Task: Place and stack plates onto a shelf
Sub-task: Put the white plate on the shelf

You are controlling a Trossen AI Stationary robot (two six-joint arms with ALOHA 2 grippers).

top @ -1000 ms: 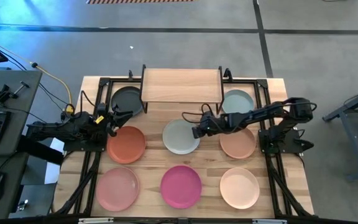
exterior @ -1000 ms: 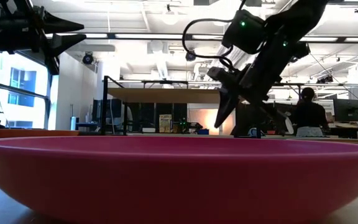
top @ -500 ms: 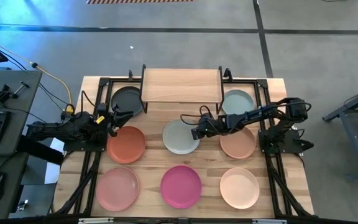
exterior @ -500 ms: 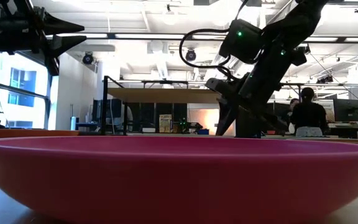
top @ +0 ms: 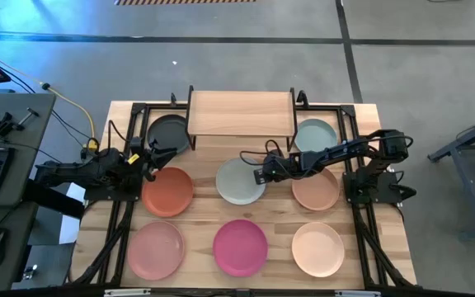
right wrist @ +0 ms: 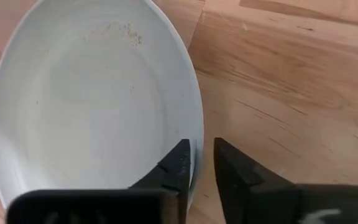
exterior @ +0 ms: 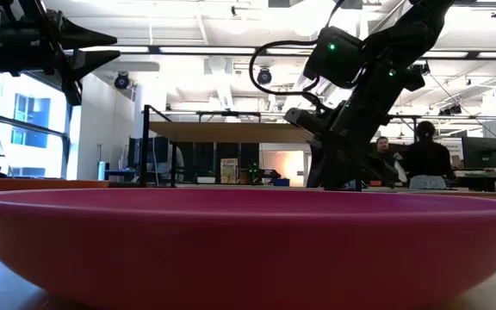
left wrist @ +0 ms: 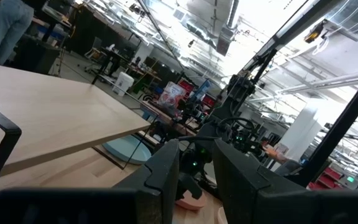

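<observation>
The grey-green plate [top: 237, 181] lies flat on the tabletop just in front of the shelf [top: 241, 113]. My right gripper [top: 259, 176] reaches in from the right and is closing on this plate's right rim, as its wrist view [right wrist: 202, 163] shows. The other plates lie apart on the table: dark grey [top: 167, 132], pale teal [top: 314, 134], terracotta [top: 167, 191], tan [top: 315, 191], pink [top: 156, 250], magenta [top: 240, 247] and cream [top: 317, 248]. My left gripper [top: 149, 157] waits open at the table's left, above the terracotta plate's far edge. My right gripper straddles the grey-green plate's rim [right wrist: 198, 140] on the side toward the table's right. One finger [right wrist: 178, 167] stands inside the plate's hollow and the other [right wrist: 230, 169] outside, over the wood. The fingers slant down from the table's right. The plate lies flat on the table.
The shelf top is bare light wood on black legs [top: 190, 132]. The magenta plate [exterior: 248, 241] fills the low view's foreground. Black frame rails [top: 122, 214] run along both table sides. A person [exterior: 427, 159] is in the room beyond.
My right gripper's fingers, spread apart a second ago, are closing onto the grey-green plate's right rim. The plate has stayed where it was.
</observation>
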